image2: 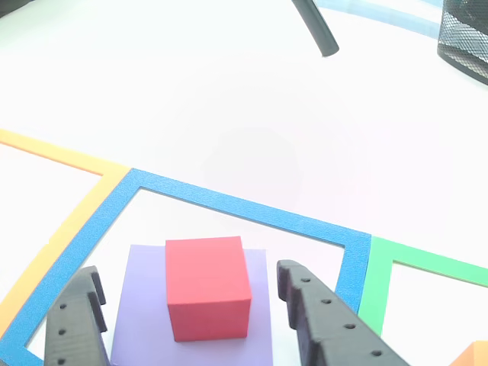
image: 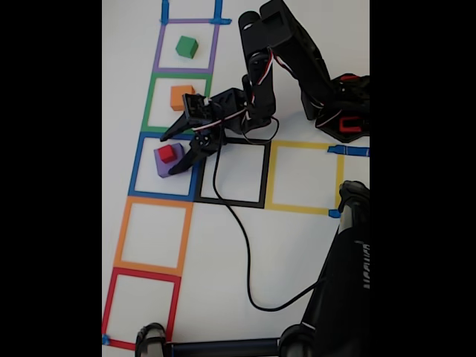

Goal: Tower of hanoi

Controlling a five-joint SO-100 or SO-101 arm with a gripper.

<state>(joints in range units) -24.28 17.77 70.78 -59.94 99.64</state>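
Hovering low over the blue tape square (image: 141, 160), the claw (image: 181, 145) is seen spread wide, its two black fingers (image2: 324, 320) set either side of the red cube (image2: 207, 296) with gaps between, nothing gripped. The red cube is stacked on the purple cube (image2: 141, 305), directly between the fingers. Just beyond the claw, in the fixed view, the orange cube (image: 181, 97) is found inside the green tape square (image: 152, 104), and farther that way the green cube (image: 187, 47) lies in the purple tape square (image: 160, 44). The white worktop (image: 223, 282) is marked with further tape squares, and a black cable (image: 242, 253) is trailed across it. A black mesh bin (image2: 465, 34) is visible at the far edge.
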